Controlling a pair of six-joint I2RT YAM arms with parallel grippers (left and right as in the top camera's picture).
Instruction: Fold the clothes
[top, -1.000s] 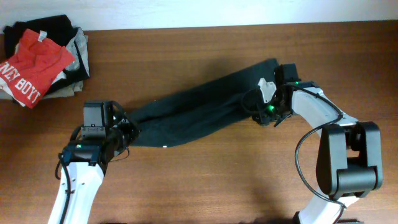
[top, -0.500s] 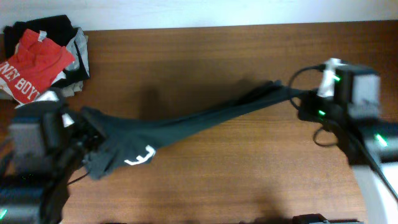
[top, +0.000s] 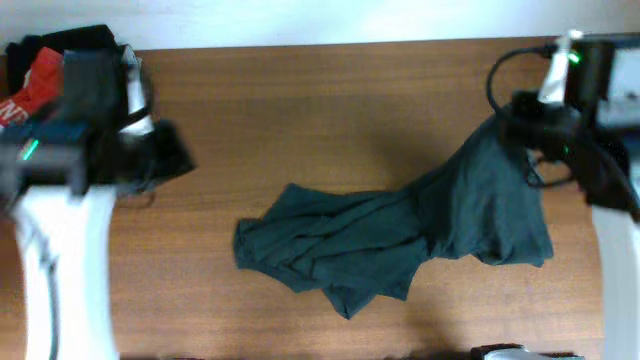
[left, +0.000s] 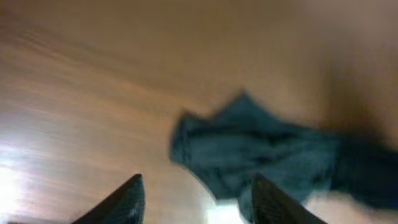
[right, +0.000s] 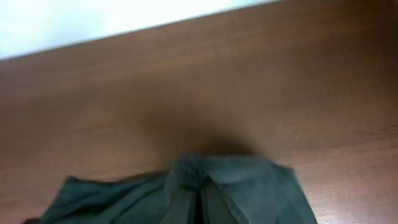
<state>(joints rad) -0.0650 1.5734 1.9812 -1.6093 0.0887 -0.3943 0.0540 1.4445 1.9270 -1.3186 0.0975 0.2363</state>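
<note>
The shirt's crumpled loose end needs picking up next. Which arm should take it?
Left. The left fingers are open and empty, facing the crumpled end of the T-shirt, while the right arm is occupied holding the other end.

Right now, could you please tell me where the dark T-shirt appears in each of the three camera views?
Overhead: the dark T-shirt lies crumpled from centre to right, its right end rising to the right gripper.
Left wrist: centre-right, blurred, beyond the left gripper.
Right wrist: bottom centre, bunched at the lower edge.
Shared landmark: the brown wooden table under it in every view.
</note>
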